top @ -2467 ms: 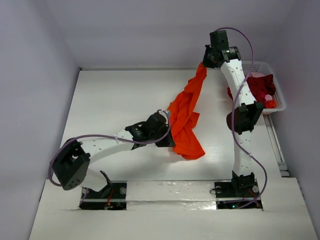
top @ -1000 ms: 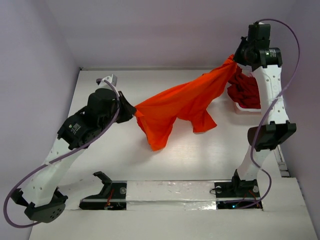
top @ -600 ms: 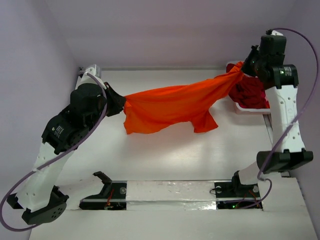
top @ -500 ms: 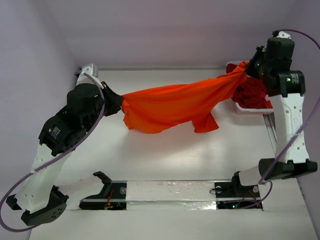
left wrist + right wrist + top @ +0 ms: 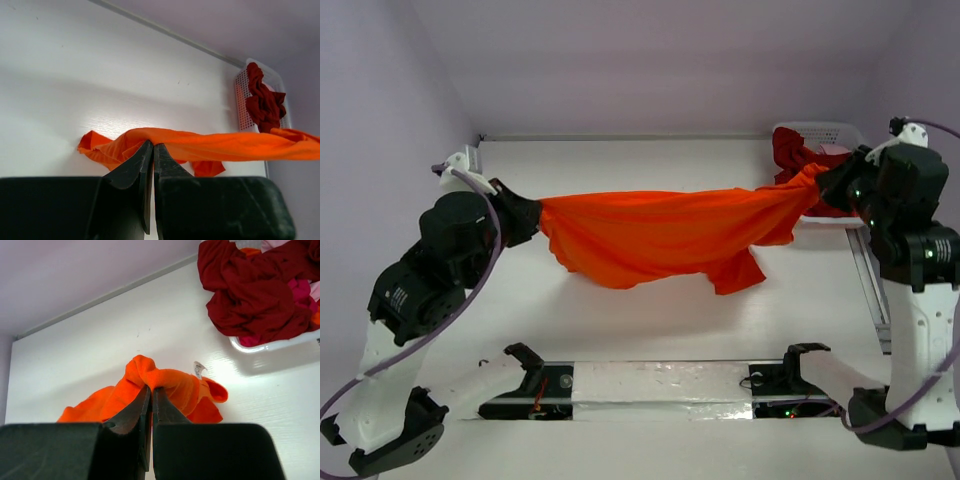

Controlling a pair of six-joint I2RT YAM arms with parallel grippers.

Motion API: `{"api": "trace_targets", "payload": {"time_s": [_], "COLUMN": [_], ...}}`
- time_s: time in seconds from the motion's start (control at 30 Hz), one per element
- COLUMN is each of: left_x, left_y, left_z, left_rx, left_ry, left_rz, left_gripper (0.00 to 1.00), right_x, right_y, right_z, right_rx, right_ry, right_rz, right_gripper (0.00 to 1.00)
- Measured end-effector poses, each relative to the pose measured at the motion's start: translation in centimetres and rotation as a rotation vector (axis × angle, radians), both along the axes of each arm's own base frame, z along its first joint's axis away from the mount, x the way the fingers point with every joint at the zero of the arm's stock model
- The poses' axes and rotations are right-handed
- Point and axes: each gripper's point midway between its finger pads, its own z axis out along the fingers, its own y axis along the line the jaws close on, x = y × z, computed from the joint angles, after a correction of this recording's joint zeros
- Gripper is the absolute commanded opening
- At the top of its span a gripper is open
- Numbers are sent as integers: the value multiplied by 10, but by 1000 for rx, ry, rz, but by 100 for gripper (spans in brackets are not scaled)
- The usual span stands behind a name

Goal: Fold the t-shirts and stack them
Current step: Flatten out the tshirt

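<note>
A bright orange t-shirt (image 5: 660,232) hangs stretched above the table between both arms, its lower edge sagging in the middle. My left gripper (image 5: 532,212) is shut on its left end; in the left wrist view the cloth (image 5: 200,145) runs across the closed tips (image 5: 152,146). My right gripper (image 5: 825,180) is shut on the right end, where the orange cloth (image 5: 165,382) bunches over the tips (image 5: 151,388). Dark red t-shirts (image 5: 795,152) lie heaped in the white basket (image 5: 840,132) at the back right, with pinkish cloth (image 5: 300,290) among them.
The white basket (image 5: 270,344) stands at the table's (image 5: 620,170) back right corner, right behind my right gripper. Both arm bases (image 5: 660,385) sit at the near edge. Lilac walls (image 5: 380,120) close the table in on three sides.
Both arms have swung further apart and upward, pulling the orange t-shirt out taut and nearly level. Both grips have held.
</note>
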Motion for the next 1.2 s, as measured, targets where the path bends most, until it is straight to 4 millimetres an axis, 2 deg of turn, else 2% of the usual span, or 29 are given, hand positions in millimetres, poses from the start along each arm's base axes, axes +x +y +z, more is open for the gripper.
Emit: {"api": "trace_targets", "payload": {"time_s": [0.27,0.5,0.7,0.83,1.0,1.1,1.2], "left_x": [-27,-55,-74,-88,-105,-105,-91], "left_y": [25,44,51,55,61,61,53], "left_z": [16,31,44,46,39,40,47], "left_rx": [-35,-95,-158,-202,-241,-242,-211], "left_ry": [-43,-100,-146,-169,-190,-189,-173], "left_rz": [28,21,-9,-33,-58,-59,-53], "left_gripper": [0,0,0,0,0,0,0], "right_x": [-66,-112,-137,-154,-177,-178,-161], "right_y": [7,10,11,11,12,13,14], "right_z": [-20,-2,17,17,15,13,12], "right_rx": [30,54,69,78,92,97,102], "right_ry": [-54,-136,-201,-220,-260,-255,-214], "right_rz": [47,70,84,86,96,98,95], "right_gripper": [0,0,0,0,0,0,0]}}
